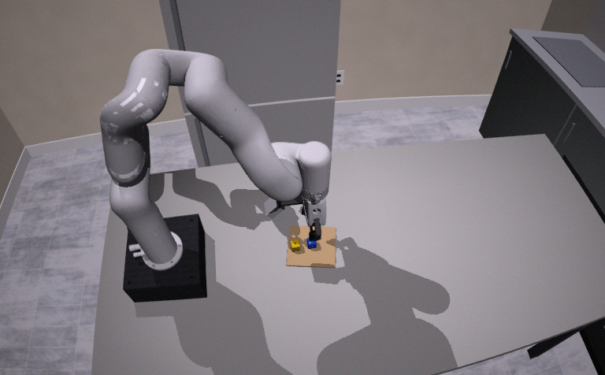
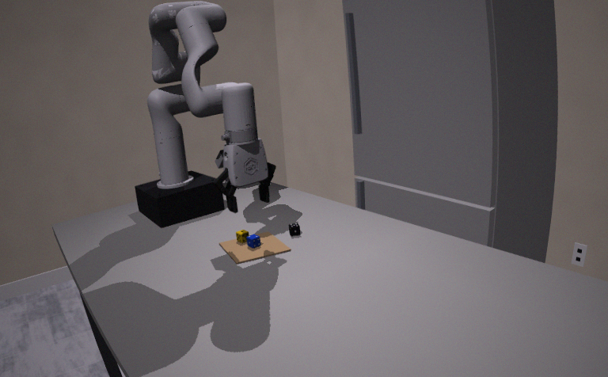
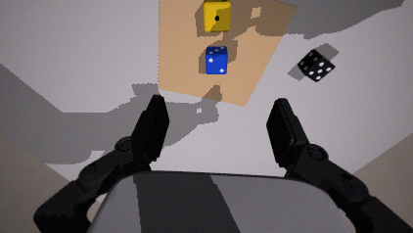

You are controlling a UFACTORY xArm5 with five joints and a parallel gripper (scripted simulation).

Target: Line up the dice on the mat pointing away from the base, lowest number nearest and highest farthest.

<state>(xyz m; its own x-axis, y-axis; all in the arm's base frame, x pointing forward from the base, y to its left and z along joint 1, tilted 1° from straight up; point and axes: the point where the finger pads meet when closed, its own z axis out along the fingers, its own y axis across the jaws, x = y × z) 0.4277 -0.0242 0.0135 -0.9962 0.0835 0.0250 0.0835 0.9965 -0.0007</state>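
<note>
A tan mat lies flat on the grey table. A yellow die and a blue die sit on it, a small gap apart, the yellow one nearer the robot's base. A black die lies on the bare table just off the mat's far edge; in the top view it is hidden behind the gripper. My gripper is wide open and empty, raised well above the mat.
The robot's black base block stands on the table left of the mat. A tall grey fridge stands behind the table, and dark counters line the right side.
</note>
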